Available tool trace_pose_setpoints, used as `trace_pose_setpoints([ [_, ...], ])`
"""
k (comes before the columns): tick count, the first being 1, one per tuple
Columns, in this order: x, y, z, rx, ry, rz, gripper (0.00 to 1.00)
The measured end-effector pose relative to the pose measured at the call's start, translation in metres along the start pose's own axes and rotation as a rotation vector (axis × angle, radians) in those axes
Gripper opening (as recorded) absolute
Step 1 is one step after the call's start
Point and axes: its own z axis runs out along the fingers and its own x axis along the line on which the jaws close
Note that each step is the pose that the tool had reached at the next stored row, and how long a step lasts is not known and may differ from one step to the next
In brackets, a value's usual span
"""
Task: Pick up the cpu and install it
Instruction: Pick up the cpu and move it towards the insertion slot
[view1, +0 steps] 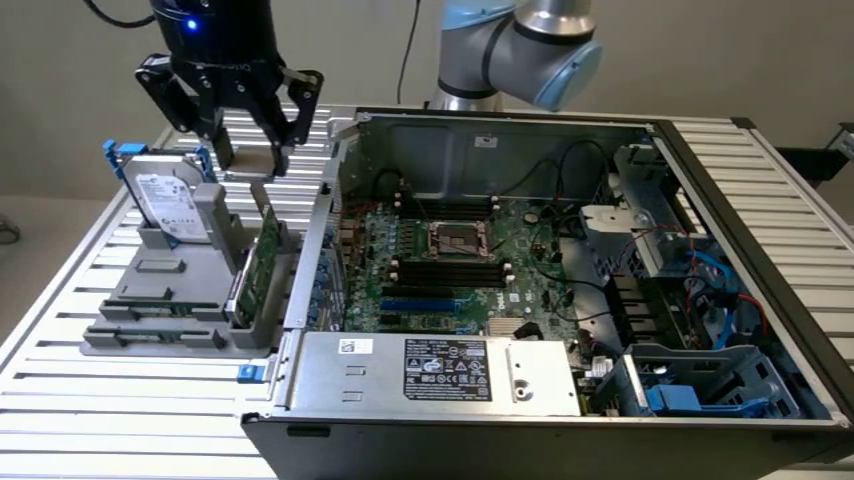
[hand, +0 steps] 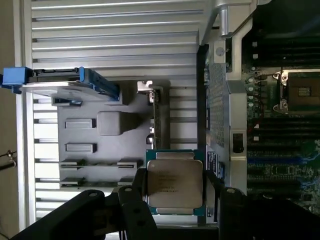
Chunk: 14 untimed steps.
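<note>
Because the small flat square cpu (hand: 175, 186), silvery metal on top with a thin green rim, is clamped by two opposite edges between the black fingers of the gripper (view1: 248, 160), it hangs level and clear of everything beneath it, metal face toward the wrist camera. Directly below lies the grey plastic parts holder (view1: 167, 300), with a silver labelled hard drive (view1: 167, 200) standing upright in a blue bracket at one end. The holder rests on the slatted aluminium table (view1: 80, 400), just beside the open black computer case (view1: 747, 200), on the exterior view's left of it.

The relation that matters is with the square metal-framed socket (view1: 458, 241) in the middle of the green motherboard (view1: 534, 290). It lies well apart from the held chip, toward the exterior view's right and lower, down inside the case, and the case's near side wall stands between the two. In the wrist view the chip's edges look roughly parallel to the socket frame's, though part of the frame is cut off there.
</note>
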Motion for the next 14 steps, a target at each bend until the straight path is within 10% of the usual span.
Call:
trace_pose_setpoints([
  [14,-0.051,0.0037,-0.0033,-0.0838,0.0030,-0.005,0.55],
])
